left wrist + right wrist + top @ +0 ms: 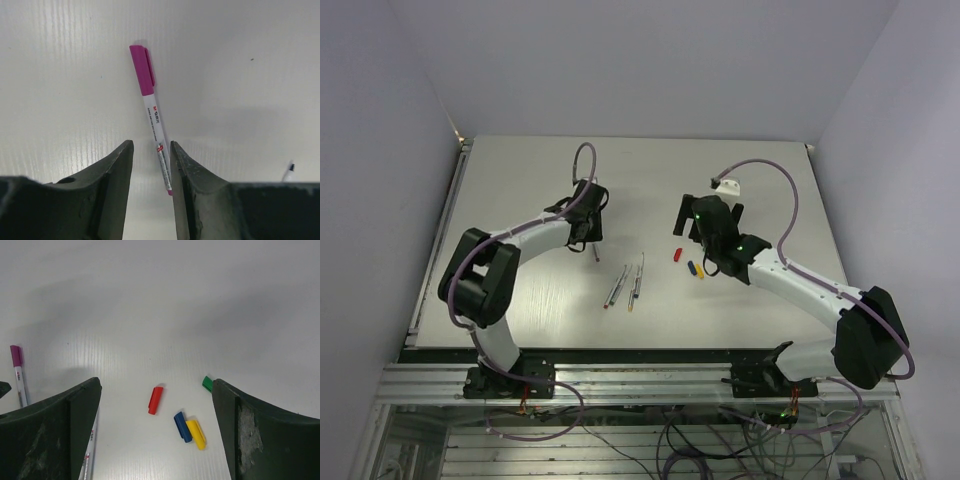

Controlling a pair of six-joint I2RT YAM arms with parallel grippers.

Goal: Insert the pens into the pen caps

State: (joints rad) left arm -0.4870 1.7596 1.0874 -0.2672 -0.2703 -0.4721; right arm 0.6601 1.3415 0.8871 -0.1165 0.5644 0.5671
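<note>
A magenta pen [157,127] with its magenta cap [142,70] on lies flat on the table. My left gripper [151,147] is open, its jaws either side of the pen's rear end, without gripping it; it also shows from above [588,238]. My right gripper [155,384] is open wide above the loose caps: red [155,400], blue [182,426], yellow [196,434], and green [207,383], which is partly hidden by the right finger. From above, the red cap [676,254] and the blue and yellow caps [695,269] lie beside the right gripper [705,240].
Several uncapped grey pens [625,285] lie together on the white table [520,200] between the two arms. One of them shows beside my right gripper's left finger [90,450]. The magenta pen appears at the left edge of the right wrist view [17,372].
</note>
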